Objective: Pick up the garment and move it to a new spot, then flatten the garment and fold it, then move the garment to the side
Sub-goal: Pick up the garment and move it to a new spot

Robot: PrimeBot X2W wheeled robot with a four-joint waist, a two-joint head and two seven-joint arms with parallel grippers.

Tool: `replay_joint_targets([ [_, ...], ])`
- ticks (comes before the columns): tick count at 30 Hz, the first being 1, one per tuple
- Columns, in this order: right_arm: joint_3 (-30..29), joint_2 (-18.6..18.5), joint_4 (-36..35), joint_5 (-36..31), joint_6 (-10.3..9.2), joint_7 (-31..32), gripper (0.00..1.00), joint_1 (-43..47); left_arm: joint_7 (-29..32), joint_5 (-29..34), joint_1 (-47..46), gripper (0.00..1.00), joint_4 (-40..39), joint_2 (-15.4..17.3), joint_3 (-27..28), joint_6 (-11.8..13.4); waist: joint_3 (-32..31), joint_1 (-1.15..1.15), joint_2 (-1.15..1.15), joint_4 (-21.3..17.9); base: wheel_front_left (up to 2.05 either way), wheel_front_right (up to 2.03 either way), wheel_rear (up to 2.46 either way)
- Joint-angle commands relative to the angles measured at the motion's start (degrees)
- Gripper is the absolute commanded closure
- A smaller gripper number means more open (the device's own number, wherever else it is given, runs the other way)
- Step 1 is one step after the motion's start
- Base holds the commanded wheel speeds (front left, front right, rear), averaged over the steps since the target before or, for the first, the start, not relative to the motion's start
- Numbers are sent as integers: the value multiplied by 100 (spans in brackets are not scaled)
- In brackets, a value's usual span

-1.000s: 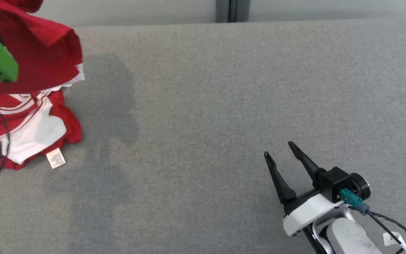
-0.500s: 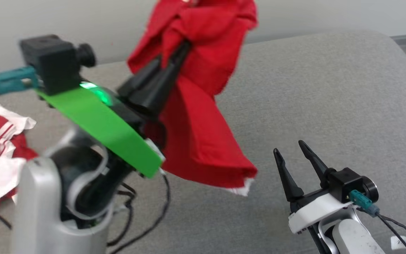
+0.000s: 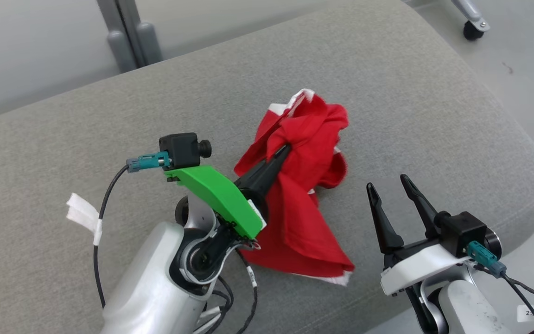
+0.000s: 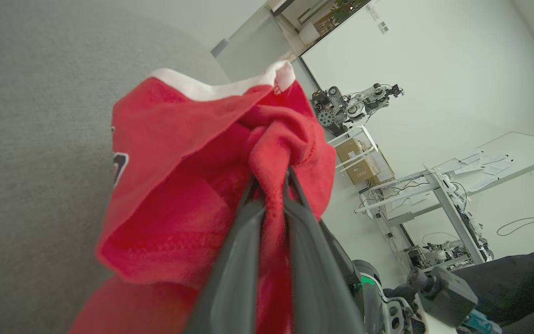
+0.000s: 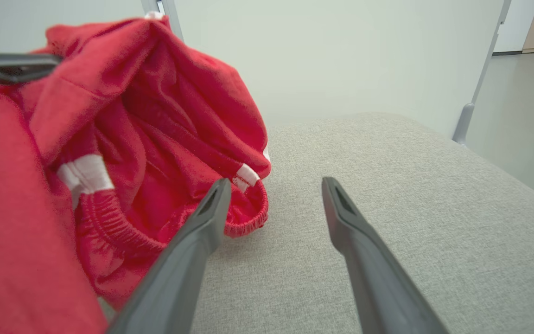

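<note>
over the last second your left end effector (image 3: pixel 286 149) has carried the red garment (image 3: pixel 300 218) from the upper left of the head frame, through the air, to the middle of it. the head camera swung round with it, so don't read the shifted background as things moving. the narrow fingers (image 4: pixel 237 260) are clamped on a bunched fold near the top of the cloth, while its lower folds now lie on the grey bench (image 3: pixel 63 139). i'd judge the move to a new spot is nearly done, with letting go and flattening next. your right end effector (image 3: pixel 386 182) sits in the lower right as before, spread wide and empty, just beside the cloth. the left wrist view gives you the pinch itself, a twisted ridge of fabric between the two fingers, plus a dark print (image 4: pixel 118 168) at the cloth's left. the right wrist view adds a gathered elastic edge (image 5: pixel 244 222) lying on the bench, perhaps a waistband or a cuff, too crumpled to tell.
</note>
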Motion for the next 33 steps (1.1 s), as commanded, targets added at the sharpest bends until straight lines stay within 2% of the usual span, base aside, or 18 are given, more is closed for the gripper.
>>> replay_joint_targets([
  [1,-11,26,-1,17,-6,-17,0,23,-72,-144,-132,100,385,35,83,21,270,0,-1,-451,0,0,0],
  [5,-34,56,-8,7,-6,-17,0,51,-486,152,-471,100,1712,211,258,80,279,0,-1,-519,0,0,0],
  [10,-110,74,-26,-47,-6,-17,0,110,-917,193,-820,100,2708,304,539,59,235,0,-1,-404,0,0,0],
  [12,-111,74,-24,-59,-6,-17,0,130,-1074,343,-913,65,3051,409,548,120,214,0,-1,-313,0,0,0],
  [13,-98,73,-21,-73,-6,-17,0,131,-1143,424,-950,55,3205,424,497,131,199,0,-1,-259,0,0,0],
  [14,-85,71,-20,-79,-6,-17,0,126,-1219,514,-988,11,3325,445,465,146,189,0,-1,-221,0,0,0],
  [15,-78,69,-16,-80,-6,-17,0,125,-1305,595,-1034,0,3480,464,431,153,169,0,-1,-166,0,0,0],
  [20,-50,34,1,-118,-6,-17,0,149,-1956,1196,-1120,0,3998,593,113,277,23,0,-1,64,0,0,0],
  [25,-132,-58,-71,-197,-6,-17,0,209,-3006,1949,-1069,0,3847,684,-182,460,-129,0,-1,329,0,0,0],
  [28,-262,-127,-162,-275,-6,-17,0,286,-3165,2390,-787,0,3344,749,-143,686,-247,0,-1,527,0,0,0],
  [33,-508,-218,-366,-398,-6,-17,0,415,-3162,3146,223,0,1805,769,379,1041,-427,0,-1,849,0,0,0],
])
